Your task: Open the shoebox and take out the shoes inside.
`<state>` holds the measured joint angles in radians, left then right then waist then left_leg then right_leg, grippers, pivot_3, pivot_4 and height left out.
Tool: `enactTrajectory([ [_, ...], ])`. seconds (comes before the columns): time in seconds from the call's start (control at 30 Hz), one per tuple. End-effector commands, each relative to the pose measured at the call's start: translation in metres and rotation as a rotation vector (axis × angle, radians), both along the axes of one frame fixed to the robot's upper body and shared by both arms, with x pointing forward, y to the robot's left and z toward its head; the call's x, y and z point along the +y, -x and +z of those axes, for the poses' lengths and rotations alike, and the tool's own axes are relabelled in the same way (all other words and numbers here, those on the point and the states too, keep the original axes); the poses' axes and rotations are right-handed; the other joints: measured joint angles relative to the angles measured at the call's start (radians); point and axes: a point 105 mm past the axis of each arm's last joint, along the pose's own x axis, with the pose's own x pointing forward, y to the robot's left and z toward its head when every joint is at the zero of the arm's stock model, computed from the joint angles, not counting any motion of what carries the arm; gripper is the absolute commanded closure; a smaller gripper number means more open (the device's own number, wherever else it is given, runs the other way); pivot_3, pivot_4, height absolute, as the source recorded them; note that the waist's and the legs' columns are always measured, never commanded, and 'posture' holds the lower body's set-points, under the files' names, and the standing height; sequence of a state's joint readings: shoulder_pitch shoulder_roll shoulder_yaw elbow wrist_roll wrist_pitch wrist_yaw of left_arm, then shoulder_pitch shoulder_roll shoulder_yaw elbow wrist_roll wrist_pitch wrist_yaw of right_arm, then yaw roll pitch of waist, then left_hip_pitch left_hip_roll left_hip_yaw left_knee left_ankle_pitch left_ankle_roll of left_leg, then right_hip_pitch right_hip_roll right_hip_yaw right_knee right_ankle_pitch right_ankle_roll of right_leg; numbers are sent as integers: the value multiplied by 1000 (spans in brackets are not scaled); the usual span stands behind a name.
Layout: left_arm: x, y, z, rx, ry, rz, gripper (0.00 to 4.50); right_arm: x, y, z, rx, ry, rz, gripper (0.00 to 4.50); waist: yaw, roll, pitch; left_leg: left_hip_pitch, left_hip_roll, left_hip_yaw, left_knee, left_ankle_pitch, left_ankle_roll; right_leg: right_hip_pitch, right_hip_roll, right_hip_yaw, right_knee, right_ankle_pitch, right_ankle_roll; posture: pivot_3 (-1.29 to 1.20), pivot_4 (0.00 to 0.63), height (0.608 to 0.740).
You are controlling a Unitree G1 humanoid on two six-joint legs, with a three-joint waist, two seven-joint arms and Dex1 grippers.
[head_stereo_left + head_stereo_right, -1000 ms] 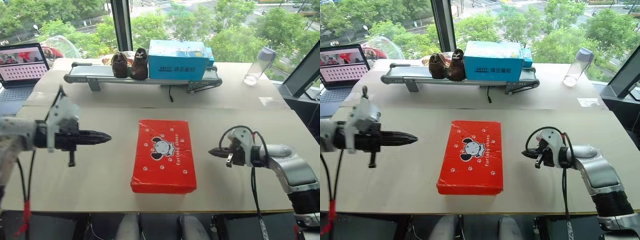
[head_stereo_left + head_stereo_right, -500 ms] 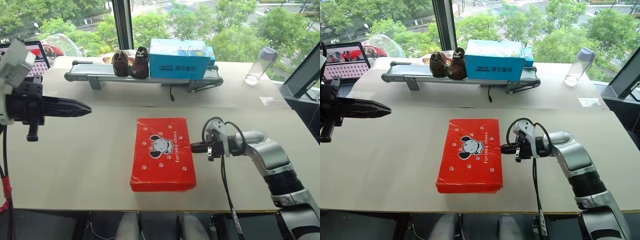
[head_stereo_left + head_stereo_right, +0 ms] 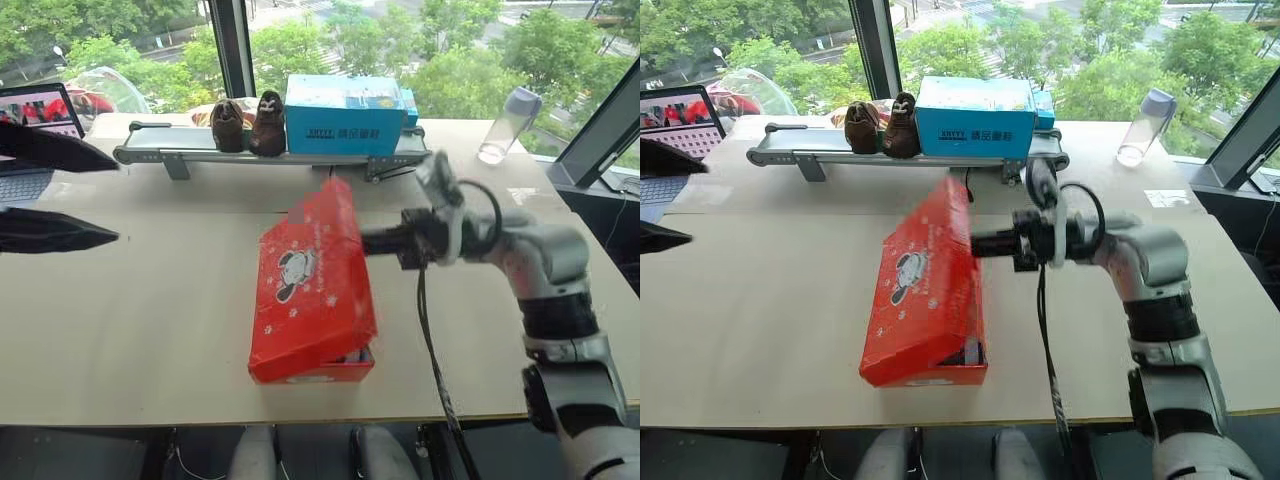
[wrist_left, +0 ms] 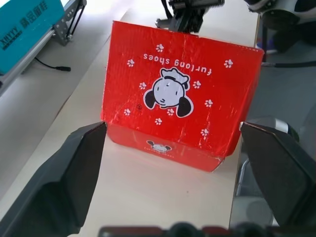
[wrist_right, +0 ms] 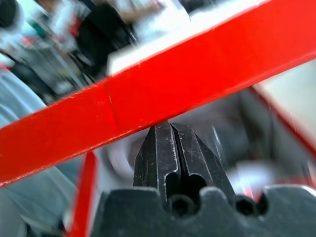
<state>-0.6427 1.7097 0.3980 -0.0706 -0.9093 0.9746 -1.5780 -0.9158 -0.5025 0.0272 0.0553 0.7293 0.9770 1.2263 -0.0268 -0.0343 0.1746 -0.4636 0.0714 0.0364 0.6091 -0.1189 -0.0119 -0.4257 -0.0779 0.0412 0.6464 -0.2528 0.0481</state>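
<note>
Because the red shoebox lid [image 3: 318, 262] is only propped on the pressed-together right gripper [image 3: 368, 241], it could slip off and drop shut. The left gripper [image 4: 173, 163], spread wide, holds nothing.

Bright daylight floods in through the windows [image 3: 330, 40] behind the table [image 3: 150, 320] — the right wrist view is smeared with blur.
</note>
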Motion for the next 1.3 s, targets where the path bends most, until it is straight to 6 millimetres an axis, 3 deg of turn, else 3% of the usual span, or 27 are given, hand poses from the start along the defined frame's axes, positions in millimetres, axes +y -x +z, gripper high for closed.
enactTrajectory([
  [0.03,-3,16,21,-56,-18,-12,15,26,9,28,39,-87,117,4500,-2,0,0,0,0,0,0,0,0,0,0,0,1,0,-1,0,150,740],
  [0.1,-5,22,31,-72,-26,-7,15,51,17,42,58,-128,205,4500,-4,0,0,0,1,0,0,0,0,-1,1,0,1,0,-1,0,150,740],
  [0.2,-7,28,39,-86,-51,0,15,81,27,41,38,-114,277,4500,-13,0,1,-1,2,0,0,0,0,-2,1,0,2,-1,-1,0,150,740],
  [0.37,-14,31,44,-103,-99,-27,15,133,24,23,56,-78,274,4500,-19,0,1,-1,3,1,-1,0,-1,-4,1,-1,2,-1,-2,0,150,740],
  [0.5,-18,31,44,-92,-114,-44,15,149,8,6,33,-19,180,4500,-19,0,1,-6,4,3,0,-4,-7,-9,1,-1,5,0,-4,0,150,740],
  [0.57,-22,30,41,-79,-116,-69,15,145,-9,5,7,17,88,4500,-18,-1,1,-11,4,3,2,-1,-6,-14,1,-1,9,0,-4,0,150,740],
  [0.67,-24,23,36,-71,-114,-83,15,123,-28,14,-73,76,-34,4500,-17,-1,2,-12,4,3,2,2,-4,-15,1,-1,9,1,-6,0,150,740],
  [0.77,-22,17,31,-65,-113,-85,15,106,-29,23,-114,105,-57,4500,-15,-2,2,-12,4,3,2,2,-4,-15,1,-1,9,1,-6,0,150,740],
  [0.87,-19,5,16,-42,-119,-100,15,73,-15,32,-163,179,-41,4500,-17,-1,3,-12,4,4,2,2,-4,-16,1,0,10,1,-6,0,150,740],
  [0.97,-19,-4,9,-47,-112,-122,0,59,-7,19,-222,257,-43,3779,-17,-1,3,-12,4,4,2,2,-4,-16,2,0,13,0,-10,0,150,740],
  [1.03,-20,-10,5,-47,-108,-138,0,56,-7,10,-322,260,-49,3058,-21,-2,3,-11,5,4,2,2,-4,-17,3,0,15,0,-11,0,150,740],
  [1.1,-20,-15,0,-34,-117,-152,0,57,-13,3,-525,237,-81,2314,-23,-2,3,-8,6,5,2,2,-4,-16,3,0,16,-1,-11,0,150,740],
  [1.3,-21,-29,0,-63,-127,-159,0,58,-32,-20,-894,271,-147,301,-19,-2,4,-9,5,6,3,3,-4,-16,3,0,17,-2,-9,0,150,740],
])
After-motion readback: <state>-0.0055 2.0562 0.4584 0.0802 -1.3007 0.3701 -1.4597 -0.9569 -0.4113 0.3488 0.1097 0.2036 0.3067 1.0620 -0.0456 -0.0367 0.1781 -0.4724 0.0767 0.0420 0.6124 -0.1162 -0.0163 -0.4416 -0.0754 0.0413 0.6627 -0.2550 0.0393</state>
